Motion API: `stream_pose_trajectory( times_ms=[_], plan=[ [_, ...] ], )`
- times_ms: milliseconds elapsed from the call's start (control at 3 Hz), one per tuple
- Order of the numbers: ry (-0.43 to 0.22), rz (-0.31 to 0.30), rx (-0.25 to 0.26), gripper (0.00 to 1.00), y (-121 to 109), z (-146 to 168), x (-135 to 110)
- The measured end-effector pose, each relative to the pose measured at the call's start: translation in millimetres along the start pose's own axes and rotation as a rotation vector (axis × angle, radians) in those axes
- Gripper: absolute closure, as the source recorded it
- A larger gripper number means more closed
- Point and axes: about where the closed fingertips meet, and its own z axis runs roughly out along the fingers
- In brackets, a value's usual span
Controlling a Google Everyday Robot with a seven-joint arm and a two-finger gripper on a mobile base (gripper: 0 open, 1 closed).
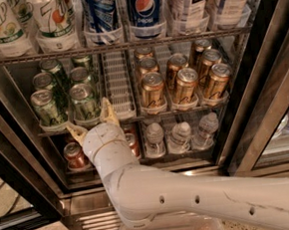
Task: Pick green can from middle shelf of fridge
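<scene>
Several green cans stand in two lanes at the left of the middle shelf [119, 84] of the fridge [262, 83]. The front right green can [83, 102] sits in its clear cup, the front left one [46, 108] beside it. My gripper [91, 120] is open, just below and in front of the front right green can, one fingertip [107, 106] at the can's right, the other fingertip [75, 131] low at its left. It holds nothing. My white arm [191, 198] reaches in from the lower right.
Gold-brown cans [184, 86] fill the right lanes of the same shelf. Tall bottles [143, 9] stand on the rack above. Red cans [75, 156] and small water bottles [178, 137] stand below. The glass door [285, 121] hangs open at the left.
</scene>
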Motion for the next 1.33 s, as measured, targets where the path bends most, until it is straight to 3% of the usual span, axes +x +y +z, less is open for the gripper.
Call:
stream_pose_trajectory(
  times_ms=[333,1333],
  plan=[
    [0.004,0.012,0.044,0.36,2.4,10.2,5.6],
    [-0.022,0.038,0.112,0.40,-3.2,21.3,3.6]
  ],
)
